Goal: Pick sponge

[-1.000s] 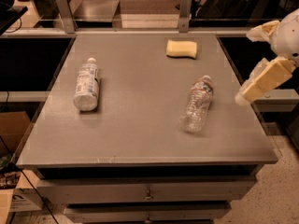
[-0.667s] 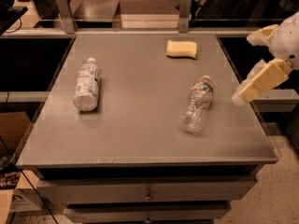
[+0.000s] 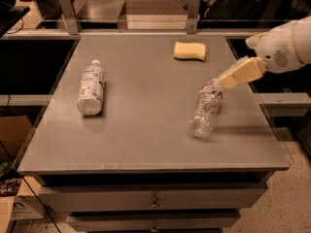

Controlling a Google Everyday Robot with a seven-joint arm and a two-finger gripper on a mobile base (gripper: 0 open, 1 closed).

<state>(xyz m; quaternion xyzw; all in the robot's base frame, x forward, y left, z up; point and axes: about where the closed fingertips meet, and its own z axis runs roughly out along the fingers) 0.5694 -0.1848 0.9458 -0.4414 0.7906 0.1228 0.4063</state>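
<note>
**Over worktop (image 3: 146, 106) right side: pincer (image 3: 231, 78) near clear bottle**

Arm cut off at right frame edge; pincer open and empty, its tip overlapping clear bottle's (image 3: 205, 111) neck. Sponge lies near far edge, open surface around it. Labelled bottle (image 3: 91, 88) lies well apart, left.

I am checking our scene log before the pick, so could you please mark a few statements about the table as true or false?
1. The sponge lies at the far side of the table, toward the right. True.
2. The gripper is holding the sponge. False: it hovers over the table's right side, near the clear bottle's cap end and apart from the sponge.
3. Both bottles stand upright. False: the labelled bottle and the clear bottle lie on their sides.
4. The labelled bottle lies on the table's left side. True.
</note>
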